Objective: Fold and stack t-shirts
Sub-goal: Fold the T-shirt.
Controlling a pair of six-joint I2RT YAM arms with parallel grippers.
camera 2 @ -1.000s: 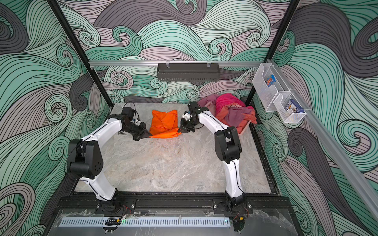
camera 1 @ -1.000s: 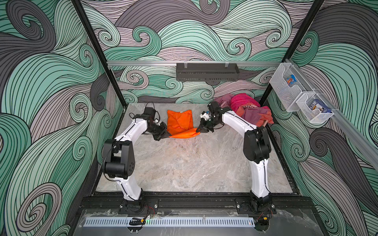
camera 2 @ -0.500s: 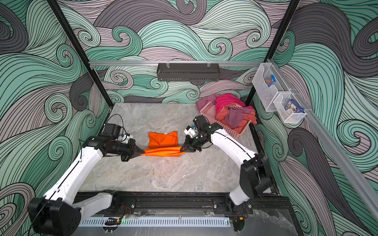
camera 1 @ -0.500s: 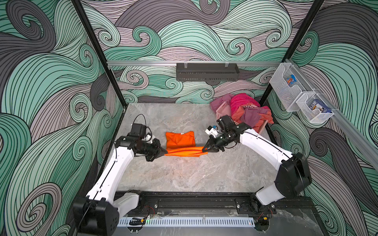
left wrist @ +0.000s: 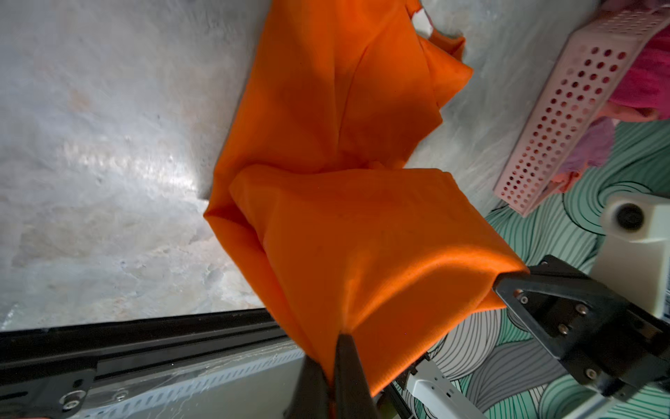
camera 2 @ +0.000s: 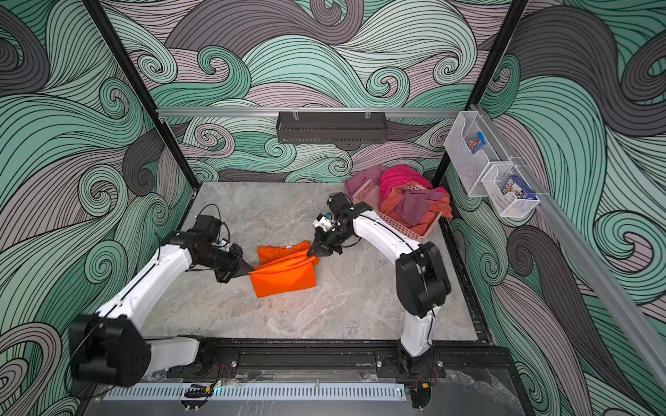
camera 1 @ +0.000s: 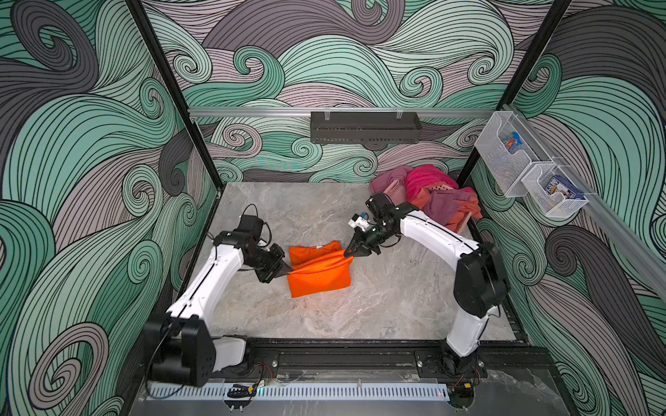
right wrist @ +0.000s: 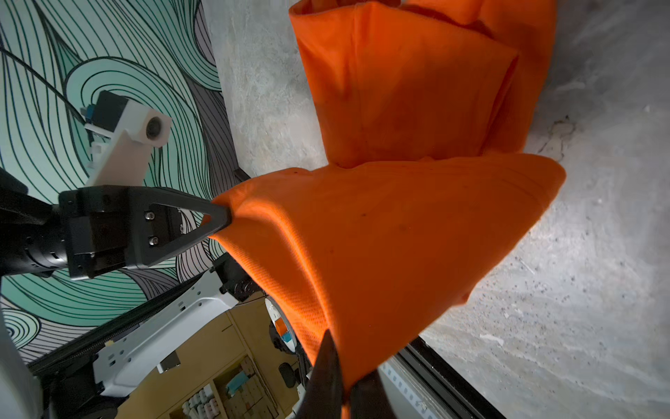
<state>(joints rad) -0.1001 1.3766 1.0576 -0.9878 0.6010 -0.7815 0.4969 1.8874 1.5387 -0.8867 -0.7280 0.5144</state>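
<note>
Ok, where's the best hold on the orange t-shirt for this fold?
Grip the t-shirt at both ends of its raised edge, one from each side, as the left gripper and right gripper pinch it: the cloth spans between them and the rest drapes onto the table.

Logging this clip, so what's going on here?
The robot is mid-fold on one orange t-shirt. The left gripper and the right gripper are each shut on an opposite end of a fold, holding it taut above the table while the rest drapes down. More clothes sit heaped in the pink basket.
</note>
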